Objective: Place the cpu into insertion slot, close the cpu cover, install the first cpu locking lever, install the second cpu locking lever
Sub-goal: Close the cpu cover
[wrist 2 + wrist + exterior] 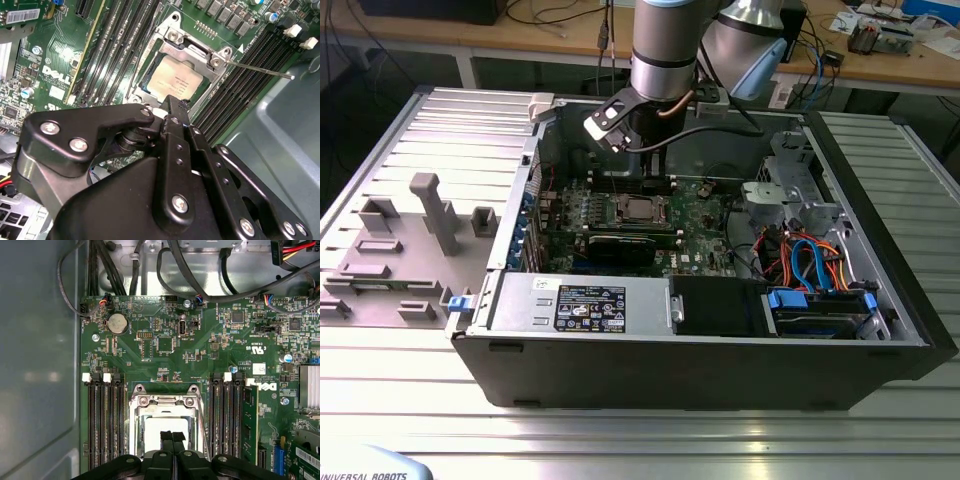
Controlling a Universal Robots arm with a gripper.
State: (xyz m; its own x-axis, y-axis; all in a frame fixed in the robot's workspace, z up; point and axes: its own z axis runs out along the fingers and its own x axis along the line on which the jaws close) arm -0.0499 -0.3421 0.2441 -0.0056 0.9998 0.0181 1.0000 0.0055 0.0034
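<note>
case [720,340]: open on counter [620,430]
end effector [172,435]: fingers pinched together, empty, just over cpu cover [192,50]
cpu cover: down over insertion slot [134,90]
cpu [175,80]: seated in slot
locking lever [260,67]: looks unlatched
risk: thin rod slips off fingertips, cover springs up

We read this as a robotics lab — slotted aluminium table [620,440], opened computer case [700,375], cable-strewn wooden benches [540,42] behind.

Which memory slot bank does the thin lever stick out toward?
The bank beside the grey case wall; in the second wrist view the lever crosses it. The other bank lies past the chip.
</note>
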